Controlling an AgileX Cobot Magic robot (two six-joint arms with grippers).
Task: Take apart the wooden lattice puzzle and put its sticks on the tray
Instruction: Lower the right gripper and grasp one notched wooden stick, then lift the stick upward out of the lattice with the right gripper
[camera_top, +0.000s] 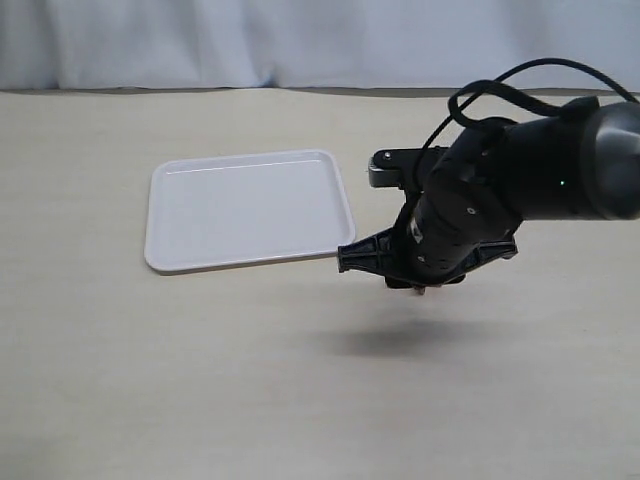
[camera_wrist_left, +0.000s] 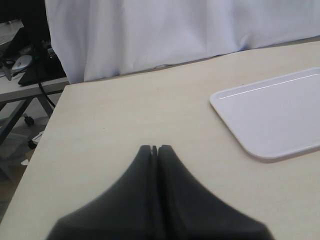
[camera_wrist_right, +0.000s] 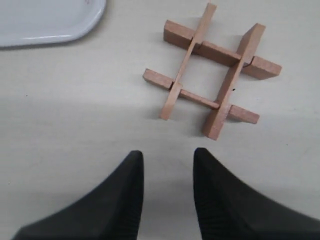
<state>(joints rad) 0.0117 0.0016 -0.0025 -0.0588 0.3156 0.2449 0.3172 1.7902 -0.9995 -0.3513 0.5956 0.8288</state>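
Your left fingers (camera_wrist_left: 150, 156) closed on nothing. Tray (camera_top: 250, 210) sits mid-table (camera_top: 300, 400). Puzzle (camera_wrist_right: 212, 75) lies assembled on the table off the tray's near right corner; your right fingers (camera_wrist_right: 134, 167) hang parted, empty, just short of it.

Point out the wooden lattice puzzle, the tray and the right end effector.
wooden lattice puzzle (camera_wrist_right: 235, 75), right wrist view, on one slat
tray (camera_top: 250, 205), exterior view, on its bare floor
right end effector (camera_wrist_right: 167, 152), right wrist view, midway between fingertips
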